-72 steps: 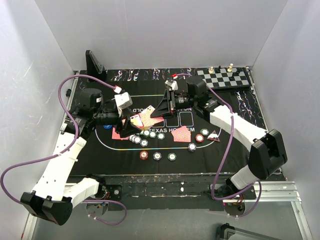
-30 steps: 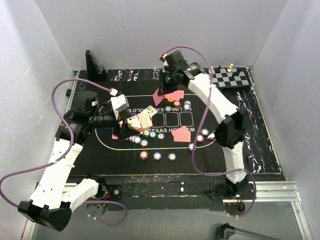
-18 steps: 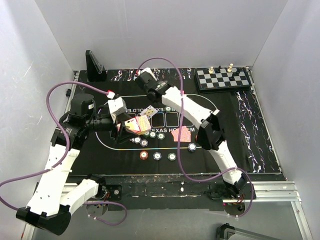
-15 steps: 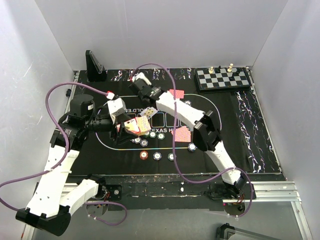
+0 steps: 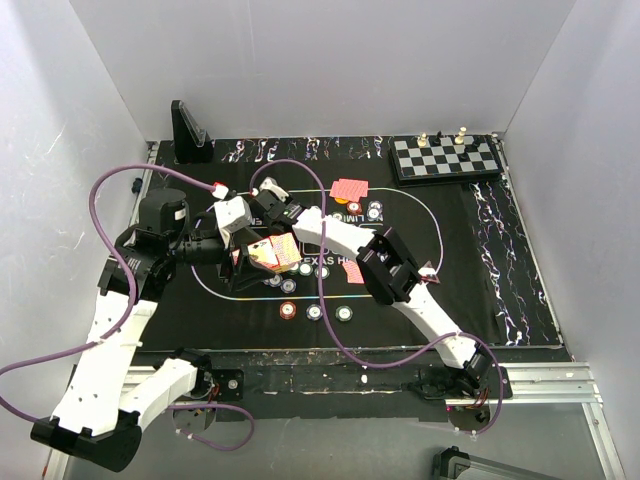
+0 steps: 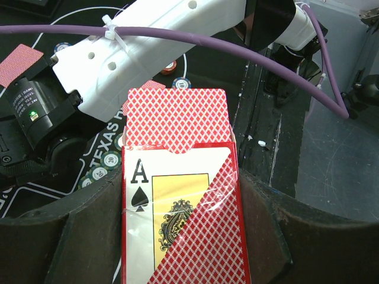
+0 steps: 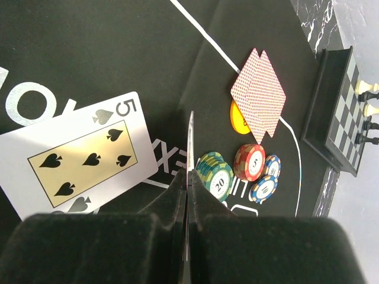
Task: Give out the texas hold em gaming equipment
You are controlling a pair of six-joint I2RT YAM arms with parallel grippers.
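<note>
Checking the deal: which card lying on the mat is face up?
The five of spades on the mat. The fanned cards overlapping the yellow disc show only red patterned backs.

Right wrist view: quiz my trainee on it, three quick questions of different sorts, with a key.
1. True or false: the face-up white playing card on the black felt mat is a five of spades.
2. The yellow round disc lies: A) partly under the red-patterned-back cards; B) on top of them; C) apart from them.
3. Fill in: the right gripper is shut on a thin ___ seen edge-on.
Key: 1 true; 2 A; 3 card.
</note>
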